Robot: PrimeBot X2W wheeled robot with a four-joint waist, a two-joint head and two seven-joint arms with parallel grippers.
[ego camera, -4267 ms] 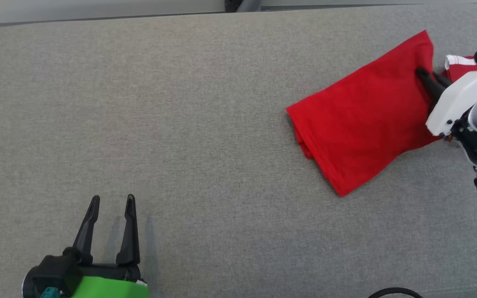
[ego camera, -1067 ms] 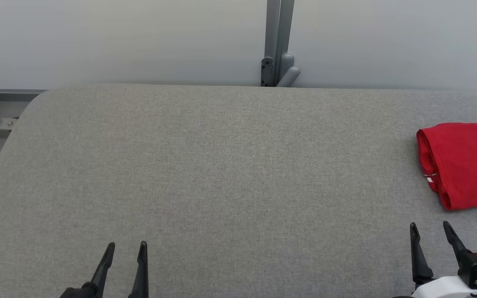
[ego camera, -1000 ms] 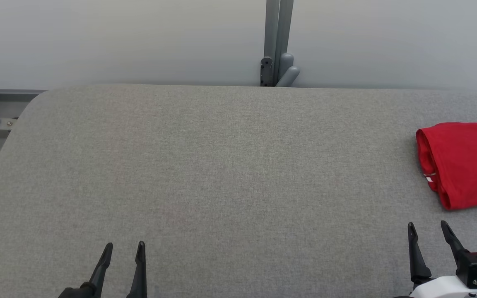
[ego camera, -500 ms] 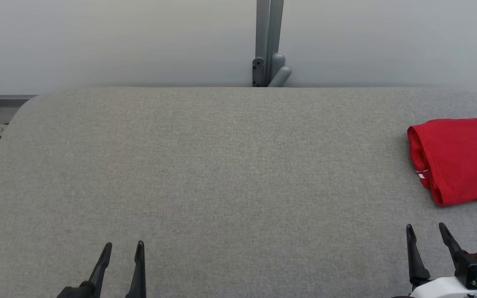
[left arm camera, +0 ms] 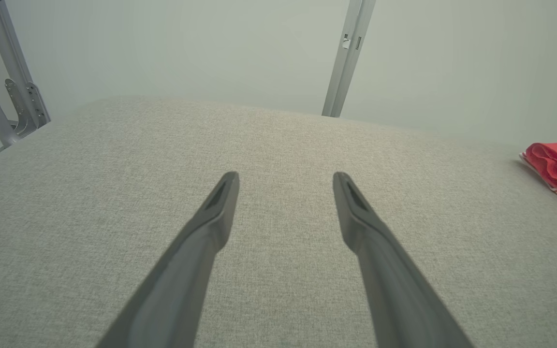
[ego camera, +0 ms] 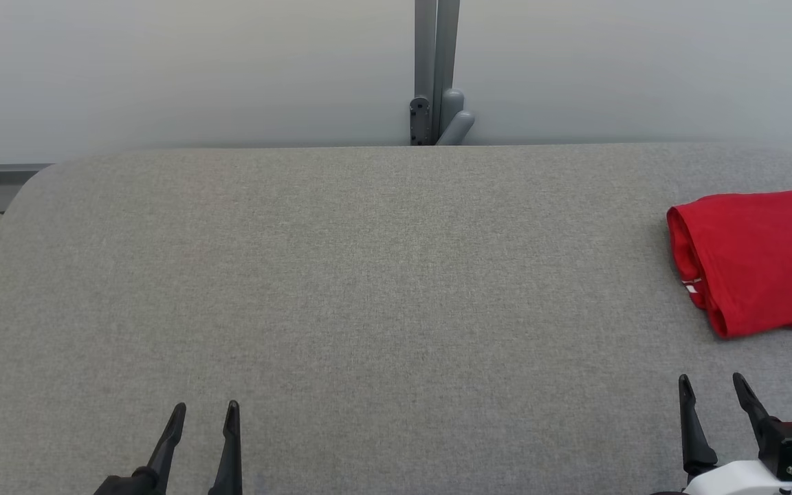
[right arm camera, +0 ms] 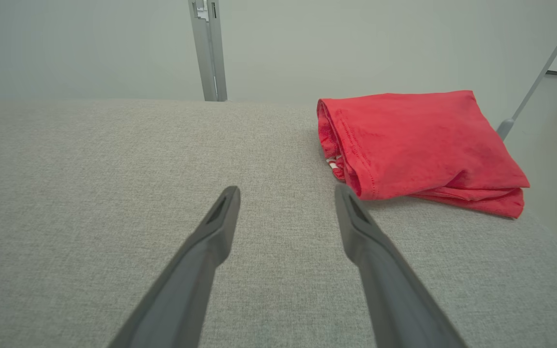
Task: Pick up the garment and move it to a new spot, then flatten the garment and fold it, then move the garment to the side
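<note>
- Locate the garment (ego camera: 753, 258) at the right edge of the head view, at mid-height. Red, folded into a compact layered stack, lying on the grey padded table (ego camera: 368, 275), partly cut off by the frame edge.
- Confirm in the right wrist view: folded bundle at the upper right of that frame, with the rounded fold edge facing left, close to the table's edge at the right.
- Note the left gripper (ego camera: 205, 407) at the lower left of the head view, with fingers spread apart and nothing between them. Poised over bare fabric, well apart from the garment.
- Note the right gripper (ego camera: 711, 378) at the lower right of the head view, with fingers likewise spread and empty. Just below the garment in the frame and not touching it.
- Judge the step in hand as the last one, moving the garment to the side. Judge it as done or all but done: folded, let go, parked at the side of the table.
- Expect no further grasp to be needed.
- If a correction is wanted, approach with the right gripper alone. Pinch through all layers at the near fold edge and slide low, so as not to undo the fold.
- Otherwise keep both arms low in the frame, clear of the garment, and treat the task as complete.
</note>
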